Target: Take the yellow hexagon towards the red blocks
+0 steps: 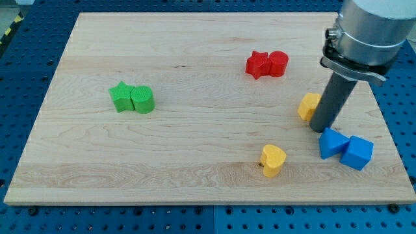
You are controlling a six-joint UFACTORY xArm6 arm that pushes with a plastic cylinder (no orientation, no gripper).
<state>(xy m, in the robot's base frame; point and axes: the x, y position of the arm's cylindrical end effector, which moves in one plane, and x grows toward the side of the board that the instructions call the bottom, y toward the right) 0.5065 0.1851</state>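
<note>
Camera view: wooden board (pixel 195 149) on a blue pegboard surface; my tip (pixel 320 129) stands at the view's right, touching or just beside the yellow hexagon (pixel 309 105), which lies at about 11 o'clock from the tip and is partly hidden behind the rod; the tool is a bare rod and holds nothing. The red star (pixel 258 64) and the red cylinder-like block (pixel 278 64) sit touching each other near the view's top, at roughly 11 o'clock from the hexagon and well apart from it; judged from this, the approach is made but the push towards the red pair is largely left to do. The hexagon lies flat; its outline is nearly regular, so no clear long axis or heading can be told. Bystanders: yellow heart (pixel 273 160) at 7 o'clock from the tip; two blue blocks (pixel 345 148) just beside it at 4 o'clock; green star (pixel 121 96) and green block (pixel 142 99) paired at the view's left.
</note>
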